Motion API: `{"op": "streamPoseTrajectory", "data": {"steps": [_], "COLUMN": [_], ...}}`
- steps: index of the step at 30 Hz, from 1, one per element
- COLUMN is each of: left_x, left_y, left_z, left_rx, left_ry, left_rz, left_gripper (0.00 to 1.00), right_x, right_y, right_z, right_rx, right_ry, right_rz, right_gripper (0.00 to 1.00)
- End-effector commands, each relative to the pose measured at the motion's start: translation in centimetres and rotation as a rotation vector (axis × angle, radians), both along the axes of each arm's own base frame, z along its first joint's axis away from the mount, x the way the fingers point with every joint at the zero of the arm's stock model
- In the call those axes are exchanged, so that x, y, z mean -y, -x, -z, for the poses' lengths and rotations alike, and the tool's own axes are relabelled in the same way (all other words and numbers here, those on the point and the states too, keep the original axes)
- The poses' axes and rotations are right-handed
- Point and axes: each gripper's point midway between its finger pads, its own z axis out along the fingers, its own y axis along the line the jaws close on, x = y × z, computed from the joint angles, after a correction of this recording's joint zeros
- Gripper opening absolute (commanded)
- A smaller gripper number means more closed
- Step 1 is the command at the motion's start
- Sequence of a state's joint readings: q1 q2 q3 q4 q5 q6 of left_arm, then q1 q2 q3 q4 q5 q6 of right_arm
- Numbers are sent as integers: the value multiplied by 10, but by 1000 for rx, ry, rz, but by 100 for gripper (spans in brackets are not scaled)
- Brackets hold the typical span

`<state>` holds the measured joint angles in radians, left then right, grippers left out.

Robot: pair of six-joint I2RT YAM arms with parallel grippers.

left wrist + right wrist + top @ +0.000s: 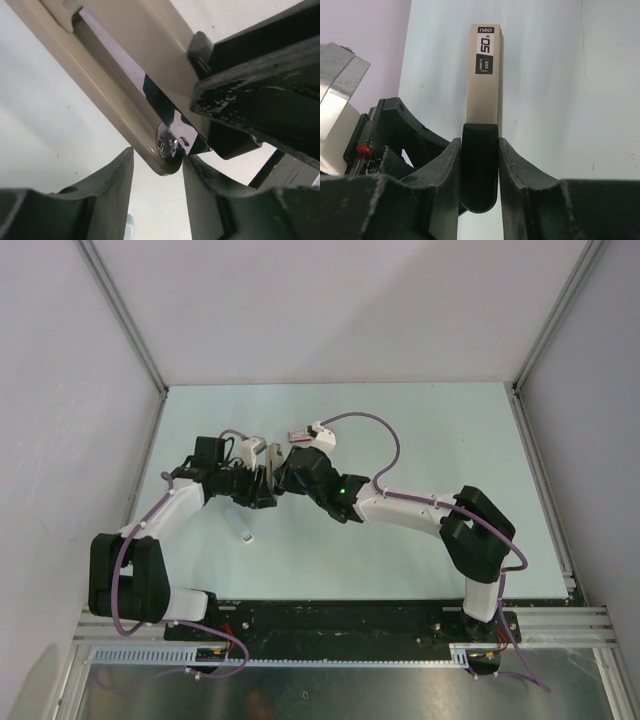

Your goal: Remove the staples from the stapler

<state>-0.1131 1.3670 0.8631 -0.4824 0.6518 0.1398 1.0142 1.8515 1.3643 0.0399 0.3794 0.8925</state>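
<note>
We see the stapler (pixel 484 75) held where the two arms meet, over the pale green surface (pixel 420 430). It is a long, flat, tan bar with a smooth, round black end and a small black label at the far end. The right end effector (pixel 479 145) is closed tight on that black end, with one thick dark finger on each side. From the left wrist we see a shiny silver strip (pixel 120 55) running along the tan bar to a bright round tip. The left end effector (pixel 158 157) is partly open, its rough dark fingers apart, with the shiny tip right at the gap. We cannot tell if they touch it.
</note>
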Motion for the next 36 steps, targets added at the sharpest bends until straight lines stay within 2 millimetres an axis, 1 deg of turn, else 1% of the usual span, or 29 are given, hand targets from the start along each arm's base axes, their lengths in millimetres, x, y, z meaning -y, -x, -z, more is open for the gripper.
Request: {"op": "streamPoseTrajectory", "data": {"steps": [1, 4, 8, 11, 17, 22, 26, 31, 33, 36], "left_x": [0, 1, -2, -9, -22, -26, -30, -41, -45, -44], "left_y": [-15, -16, -17, -21, -31, -34, -38, -48, -53, -57], "left_z": [-14, -18, -21, -19, -11, -9, -7, -8, -7, -7], "left_rx": [170, 201, 252, 290, 320, 336, 353, 425, 462, 500], "left_ry": [-37, -44, -93, -165, -269, -299, -339, -439, -492, -540], "left_rz": [122, 139, 155, 164, 163, 165, 161, 154, 155, 163], "left_gripper": [46, 43, 34, 26, 14, 9, 6, 3, 2, 1], "right_x": [-5, -6, -6, -3, 10, 20, 23, 26, 28, 34], "right_y": [1, 4, 10, 16, 29, 36, 39, 45, 50, 56], "right_z": [-74, -69, -59, -49, -24, -7, -2, 3, 8, 18], "right_rx": [72, 60, 50, 53, 72, 71, 73, 95, 110, 131], "right_ry": [-209, -209, -179, -133, -41, -7, 7, 62, 103, 160], "right_rz": [-7, -23, -57, -95, -158, -187, -206, -263, -289, -315], "right_gripper": [0, 0, 0, 0, 0, 0, 0, 0, 0, 0]}}
